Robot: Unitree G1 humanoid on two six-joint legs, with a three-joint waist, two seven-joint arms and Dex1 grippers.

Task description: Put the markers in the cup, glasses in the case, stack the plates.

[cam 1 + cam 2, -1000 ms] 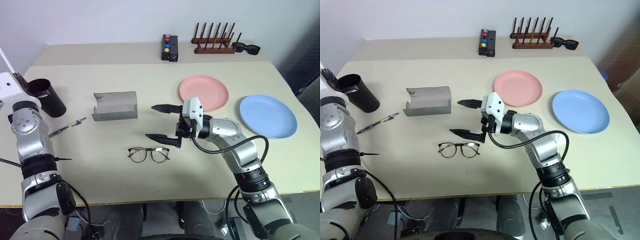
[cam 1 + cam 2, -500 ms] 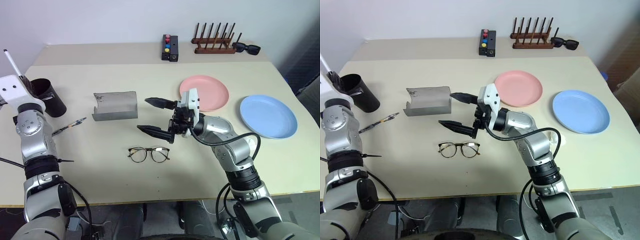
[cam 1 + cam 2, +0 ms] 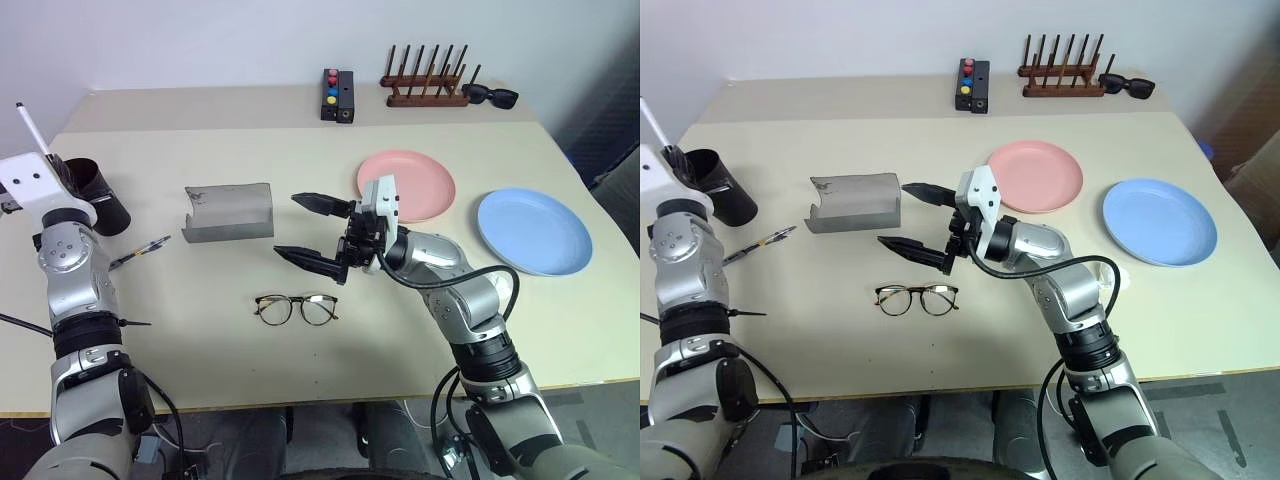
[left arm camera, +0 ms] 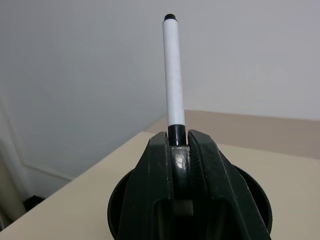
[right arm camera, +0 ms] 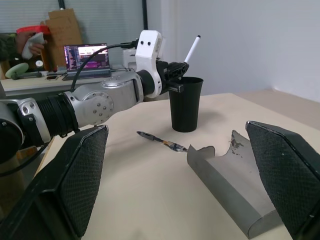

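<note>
Markers, two: one white, slim, black-tipped, clamped upright in the left tool above the cup's mouth; one dark blue-and-silver lying on the bench beside the cup. Cup, one, dark tapered plastic, partly hidden behind the left arm. Case, one, grey felt, open. Glasses, one pair, round lenses, near the case. Plates, two, round: pink, blue, close side by side. Right tool spread wide, empty, to the right of the case.

left end effector: clamped, raised at far left | right end effector: spread wide, pointing left
</note>
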